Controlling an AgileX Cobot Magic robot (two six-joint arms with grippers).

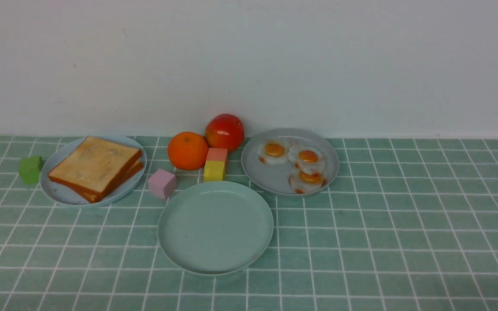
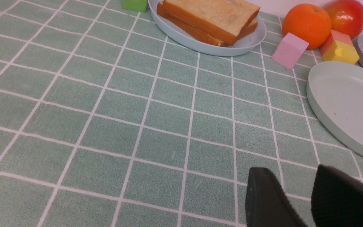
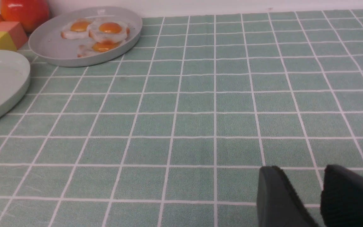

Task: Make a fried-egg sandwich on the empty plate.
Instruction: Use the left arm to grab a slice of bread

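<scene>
The left claw (image 2: 293, 171) and right claw (image 3: 302, 170) are held parted, empty. The mint plate (image 1: 214, 229) lies bare on the worktop (image 1: 383, 242); toast (image 1: 95, 166) is stacked left of it. The top slice should be gripped by its crust edge.

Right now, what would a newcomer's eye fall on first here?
The toast, stacked on the blue plate at left, and three eggs on the grey plate at right. Between them, nearer the robot, sits the empty plate, with an orange and a red fruit behind it.
</scene>
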